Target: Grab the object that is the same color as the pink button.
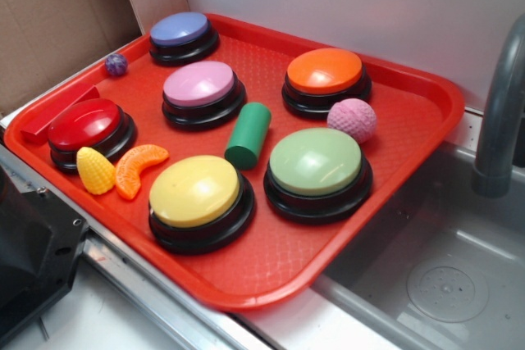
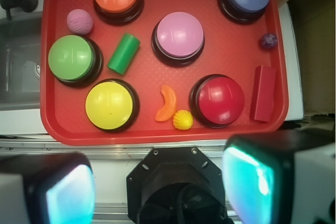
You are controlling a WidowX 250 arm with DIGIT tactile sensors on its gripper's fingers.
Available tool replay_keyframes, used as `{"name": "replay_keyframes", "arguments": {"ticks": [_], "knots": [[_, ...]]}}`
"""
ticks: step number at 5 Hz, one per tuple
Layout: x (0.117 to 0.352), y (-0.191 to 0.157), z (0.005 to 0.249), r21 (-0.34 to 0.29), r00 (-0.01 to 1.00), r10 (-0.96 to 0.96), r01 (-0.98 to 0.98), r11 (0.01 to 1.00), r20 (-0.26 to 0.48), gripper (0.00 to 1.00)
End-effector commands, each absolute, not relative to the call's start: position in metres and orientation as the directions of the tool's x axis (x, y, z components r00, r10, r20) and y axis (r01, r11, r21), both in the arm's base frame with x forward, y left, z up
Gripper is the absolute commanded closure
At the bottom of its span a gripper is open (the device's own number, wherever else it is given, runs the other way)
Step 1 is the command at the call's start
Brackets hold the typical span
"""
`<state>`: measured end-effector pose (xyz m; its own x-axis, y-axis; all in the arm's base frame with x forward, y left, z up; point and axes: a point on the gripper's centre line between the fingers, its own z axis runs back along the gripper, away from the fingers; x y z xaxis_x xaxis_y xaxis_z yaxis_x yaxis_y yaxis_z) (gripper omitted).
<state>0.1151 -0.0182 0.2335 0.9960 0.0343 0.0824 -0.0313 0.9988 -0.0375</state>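
The small pink dimpled ball (image 1: 352, 120) (image 2: 80, 21) lies on the red tray (image 1: 271, 293) (image 2: 157, 136), between the orange button and the green button. The pink button (image 1: 199, 85) (image 2: 180, 35), pale pink dome on a black base, sits near the tray's middle. My gripper (image 2: 160, 187) is open, its two fingers wide apart with nothing between them. In the wrist view it hangs high above the black robot base, outside the tray's near rim and far from the ball. The gripper does not show in the exterior view.
Also on the tray: orange (image 1: 325, 71), green (image 1: 316, 161), yellow (image 1: 194, 191), red (image 1: 84, 124) and lavender-blue (image 1: 180, 29) buttons, a green cylinder (image 1: 248, 134), an orange slice (image 1: 136, 167), a corn piece (image 1: 95, 170), a red block (image 2: 264, 93), a purple ball (image 1: 116, 64). A sink (image 1: 447, 284) and faucet (image 1: 500, 112) lie to the right.
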Motion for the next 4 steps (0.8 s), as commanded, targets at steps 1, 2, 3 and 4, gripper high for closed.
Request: {"name": "replay_keyframes", "arguments": {"ticks": [1,2,3,4], "knots": [[0.179,-0.049,0.210,-0.047,0.977,0.130,-0.124,0.991,0.168,0.00],[0.221,-0.075,0.184,-0.018,0.968,0.172,-0.172,0.985,0.181,0.00],[0.257,-0.096,0.151,-0.032,0.955,0.224,-0.222,0.975,0.194,0.00],[0.285,-0.115,0.118,-0.063,0.943,0.266,-0.258,0.964,0.201,0.00]]}}
